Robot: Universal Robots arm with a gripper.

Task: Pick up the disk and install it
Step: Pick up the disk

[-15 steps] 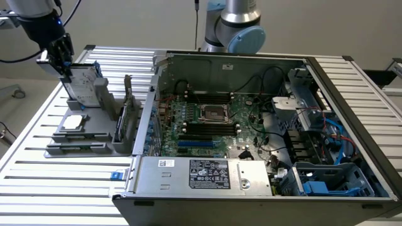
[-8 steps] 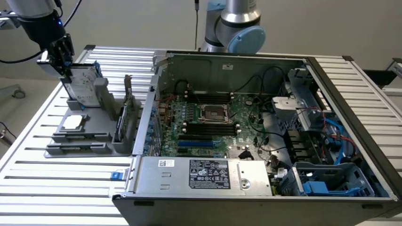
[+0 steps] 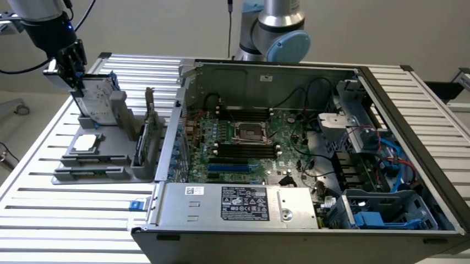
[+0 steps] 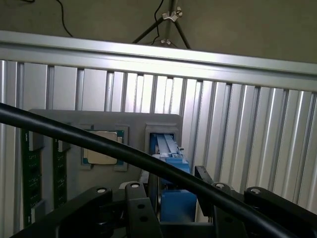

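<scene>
— What's the biggest thing we have in front of us?

— We see the slatted metal table (image 3: 74,220), and on it the open computer case (image 3: 257,77), which lies on its side towards the exterior view's right. Its motherboard (image 3: 242,137) is exposed, and a blue drive cage (image 3: 389,212) sits at the case's near corner.

— And beside the case?

— We find a grey holder (image 3: 103,170) on the table at the exterior view's left, just beside the case wall. A thin dark card (image 3: 151,132) stands upright in it on the side nearest the case.

— Where do we put the disk?

— We place the disk (image 3: 99,102) on edge in a slot at the holder's far end, well apart from the drive cage. It has not been lifted.

— What do we make of the gripper?

— We see the gripper (image 3: 76,77) down at the disk's upper edge. In the wrist view its black fingers (image 4: 141,208) stand on either side of the blue rail. We judge the jaws spread wide and not clamping anything.

— Anything smaller?

— We note the square silver chip (image 3: 85,142) lying flat in the holder near the disk, and a black cable (image 4: 74,136) crossing the wrist view.
</scene>
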